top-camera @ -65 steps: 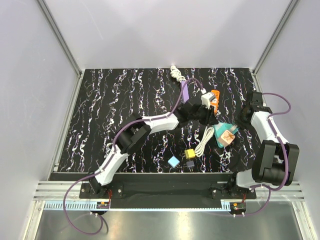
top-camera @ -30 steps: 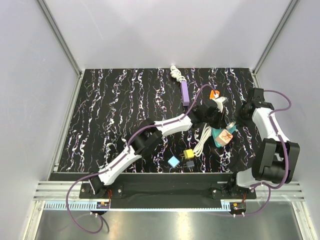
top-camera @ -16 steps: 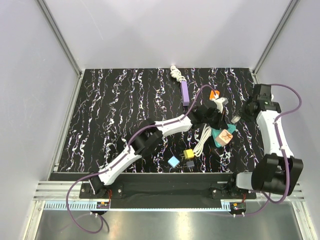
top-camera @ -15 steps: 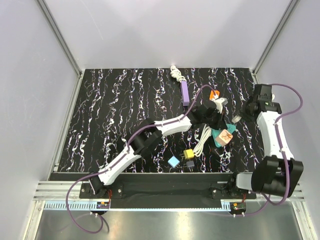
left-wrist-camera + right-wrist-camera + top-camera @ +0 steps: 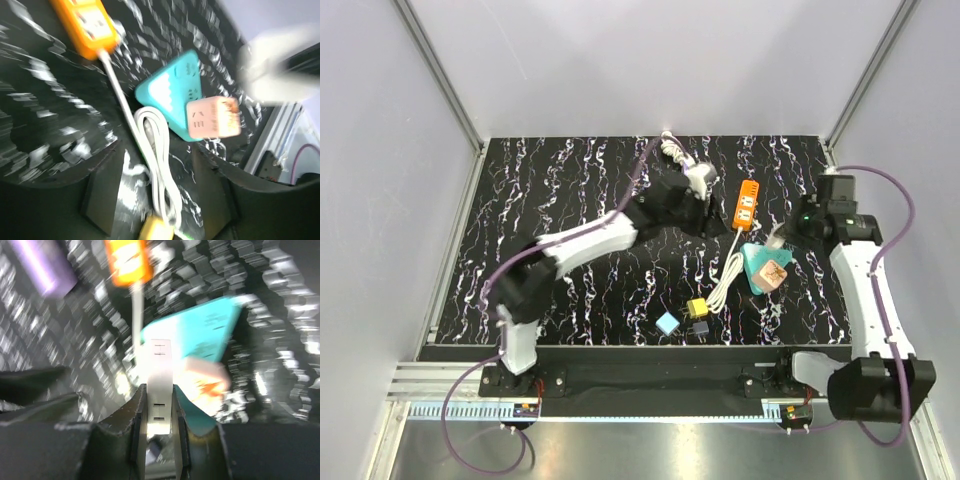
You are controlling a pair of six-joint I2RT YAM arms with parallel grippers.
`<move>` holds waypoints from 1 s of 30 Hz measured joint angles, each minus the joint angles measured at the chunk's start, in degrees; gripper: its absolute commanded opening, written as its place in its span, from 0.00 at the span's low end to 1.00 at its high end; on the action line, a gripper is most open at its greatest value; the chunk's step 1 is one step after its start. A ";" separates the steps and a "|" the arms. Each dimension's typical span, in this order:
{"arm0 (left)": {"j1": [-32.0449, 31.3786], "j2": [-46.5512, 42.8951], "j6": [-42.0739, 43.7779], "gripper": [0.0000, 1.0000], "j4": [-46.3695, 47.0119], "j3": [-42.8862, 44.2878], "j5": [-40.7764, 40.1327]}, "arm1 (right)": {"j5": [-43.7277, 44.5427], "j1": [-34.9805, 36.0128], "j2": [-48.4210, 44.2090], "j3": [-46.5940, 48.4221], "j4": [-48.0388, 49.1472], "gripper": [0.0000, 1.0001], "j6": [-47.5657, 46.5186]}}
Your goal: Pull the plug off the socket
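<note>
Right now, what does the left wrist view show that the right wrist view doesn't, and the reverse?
Left wrist only: a yellow block at the bottom edge, and the left claw open and empty. Right wrist only: a purple bar and the white plug clamped in the right claw. Both: the orange power strip, its white cord, the teal triangular piece and the pink cube.

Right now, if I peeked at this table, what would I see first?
The bright orange power strip pops out at the back right of the dark marbled table, its white cord curling toward the front. Just right of it, the right gripper pinches a white plug, close by a teal triangle with a pink cube at its corner.
</note>
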 measured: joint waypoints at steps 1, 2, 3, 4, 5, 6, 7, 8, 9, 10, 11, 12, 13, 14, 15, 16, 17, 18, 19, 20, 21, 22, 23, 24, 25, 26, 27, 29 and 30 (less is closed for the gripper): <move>0.50 -4.26 0.55 0.62 -0.48 -2.21 -1.36 | -0.92 2.10 0.09 0.00 0.02 0.00 0.11; 0.92 -8.87 0.92 0.63 -0.24 -4.81 -2.73 | -1.40 6.47 0.57 0.02 0.13 0.00 0.55; 1.31 -13.84 1.22 0.63 -0.22 -7.41 -3.82 | -1.86 10.19 1.14 0.02 0.24 0.00 0.98; 1.73 -18.78 1.38 0.63 0.57 -10.54 -4.76 | -2.03 15.21 1.99 0.02 0.59 0.00 1.62; 2.12 -23.96 1.49 0.64 0.94 -13.97 -5.90 | -2.12 20.41 3.08 0.00 1.11 0.00 2.45; 2.40 -28.11 1.46 0.64 0.87 -16.52 -6.69 | -1.99 25.38 4.33 0.00 1.70 0.00 3.54; 2.75 -32.81 1.42 0.65 0.96 -19.69 -7.82 | -1.99 29.81 5.66 -0.02 2.49 0.00 4.68; 3.10 -37.94 1.29 0.65 1.36 -23.32 -9.14 | -2.05 32.87 6.84 -0.02 3.08 0.00 5.57; 3.26 -41.88 1.03 0.66 1.38 -26.29 -10.21 | -1.66 36.94 8.81 0.00 4.00 0.00 6.78; 3.39 -45.53 0.66 0.67 0.94 -29.09 -11.08 | -1.25 39.60 10.49 0.02 4.79 0.00 7.61; 3.41 -49.77 0.17 0.67 0.28 -32.28 -12.13 | -0.98 41.66 12.24 0.15 5.31 0.00 8.26; 3.41 -52.68 -0.15 0.68 -0.50 -34.62 -12.94 | -0.68 44.39 14.82 0.33 6.29 0.00 9.03; 3.45 -56.26 -0.63 0.68 -1.81 -37.44 -14.12 | -0.31 46.16 16.72 0.66 6.75 0.00 9.64; 3.50 -59.08 -1.11 0.68 -3.34 -39.36 -15.06 | -0.37 47.98 19.04 0.96 7.78 0.00 10.29; 3.50 -61.77 -1.53 0.68 -5.09 -41.16 -15.98 | -0.55 49.48 21.09 1.01 9.25 0.00 10.91; 3.52 -63.80 -1.95 0.69 -6.36 -42.29 -16.59 | -0.87 50.71 22.88 1.03 10.60 0.00 11.56; 3.52 -66.25 -2.51 0.69 -7.82 -43.58 -17.25 | -1.53 51.47 24.46 1.03 11.82 0.00 12.28; 3.56 -68.46 -2.91 0.69 -9.01 -44.74 -17.79 | -1.95 51.89 25.53 1.03 12.81 0.00 12.74; 3.56 -70.55 -3.34 0.69 -10.05 -45.81 -18.16 | -2.23 52.35 26.86 1.03 14.36 0.02 13.44; 3.58 -72.41 -3.76 0.70 -11.13 -46.66 -18.40 | -2.43 52.57 27.58 1.01 15.39 0.03 13.88; 3.61 -73.96 -4.11 0.70 -11.96 -47.43 -18.60 | -2.84 52.78 28.39 1.01 16.61 0.04 14.36; 3.61 -75.10 -4.42 0.70 -12.63 -48.11 -18.71 | -3.19 52.96 29.16 1.01 17.88 0.06 14.75; 3.63 -76.02 -4.74 0.70 -13.31 -48.65 -18.75 | -3.48 53.20 29.94 1.01 19.08 0.09 15.10; 3.63 -76.63 -4.98 0.69 -13.99 -49.11 -18.75 | -3.74 53.42 30.82 1.07 20.15 0.11 15.39; 3.63 -76.89 -5.38 0.68 -14.32 -49.53 -18.73 | -4.11 53.64 31.74 1.18 21.09 0.13 15.58; 3.63 -76.89 -5.77 0.66 -14.88 -49.88 -18.71 | -4.55 53.88 32.72 1.27 21.97 0.16 15.76; 3.63 -76.89 -6.03 0.65 -15.39 -50.16 -18.69 | -4.92 54.10 33.77 1.29 22.99 0.19 15.87; 3.63 -76.46 -6.54 0.64 -16.41 -50.58 -18.67 | -6.16 54.36 35.39 1.44 24.96 0.29 16.35; 3.65 -76.28 -6.84 0.65 -16.87 -50.73 -18.62 | -6.40 54.40 35.71 1.62 25.44 0.32 16.37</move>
